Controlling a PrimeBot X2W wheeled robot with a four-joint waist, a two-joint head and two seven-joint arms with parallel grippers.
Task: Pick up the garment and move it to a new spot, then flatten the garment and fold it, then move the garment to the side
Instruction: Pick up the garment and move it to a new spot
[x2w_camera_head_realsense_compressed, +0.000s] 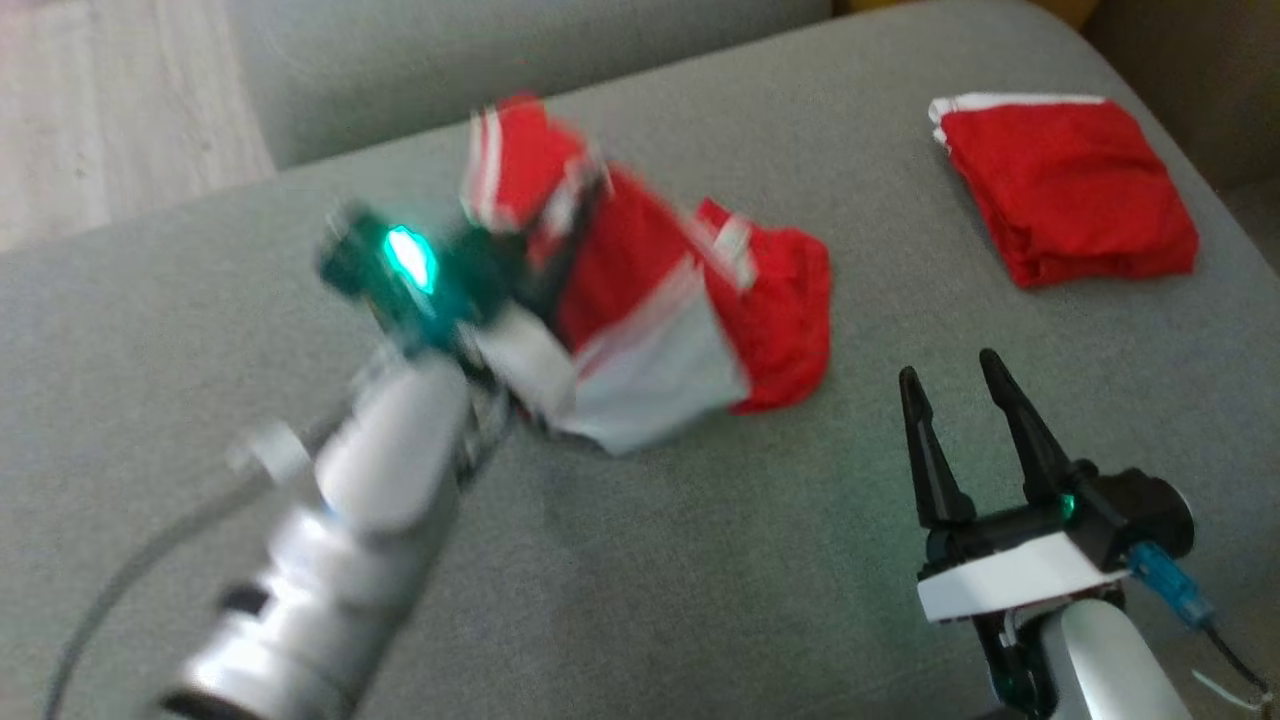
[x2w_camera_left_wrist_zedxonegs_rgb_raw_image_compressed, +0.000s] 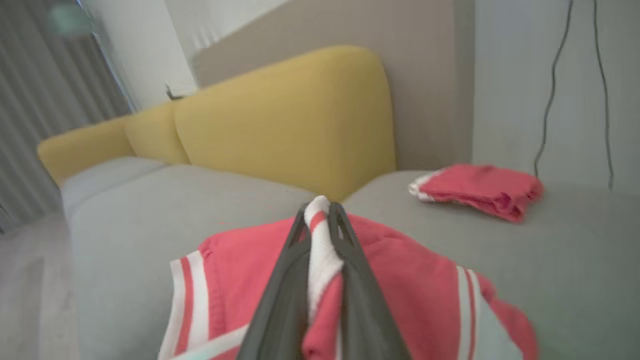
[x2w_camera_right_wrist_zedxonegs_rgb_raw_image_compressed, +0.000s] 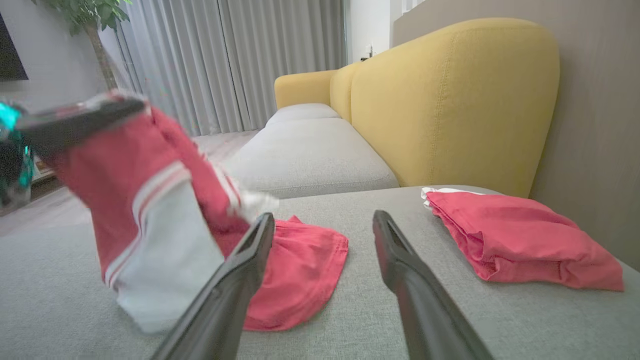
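A red garment (x2w_camera_head_realsense_compressed: 690, 290) with white stripes and a pale grey panel hangs partly lifted over the grey sofa seat, its lower end still resting on the cushion. My left gripper (x2w_camera_head_realsense_compressed: 575, 215) is shut on its upper edge; in the left wrist view the two dark fingers pinch a white and red fold of the garment (x2w_camera_left_wrist_zedxonegs_rgb_raw_image_compressed: 320, 240). In the right wrist view the garment (x2w_camera_right_wrist_zedxonegs_rgb_raw_image_compressed: 150, 200) hangs at the left with its red end on the seat. My right gripper (x2w_camera_head_realsense_compressed: 950, 375) stands open above the seat to the right of the garment, nothing between its fingers (x2w_camera_right_wrist_zedxonegs_rgb_raw_image_compressed: 250, 250).
A second red garment (x2w_camera_head_realsense_compressed: 1065, 185), folded, lies at the far right of the seat (x2w_camera_right_wrist_zedxonegs_rgb_raw_image_compressed: 520, 235). The grey sofa seat (x2w_camera_head_realsense_compressed: 700, 560) has yellow backrests (x2w_camera_right_wrist_zedxonegs_rgb_raw_image_compressed: 450, 100) behind it. Pale floor (x2w_camera_head_realsense_compressed: 100, 110) lies beyond the seat's left edge.
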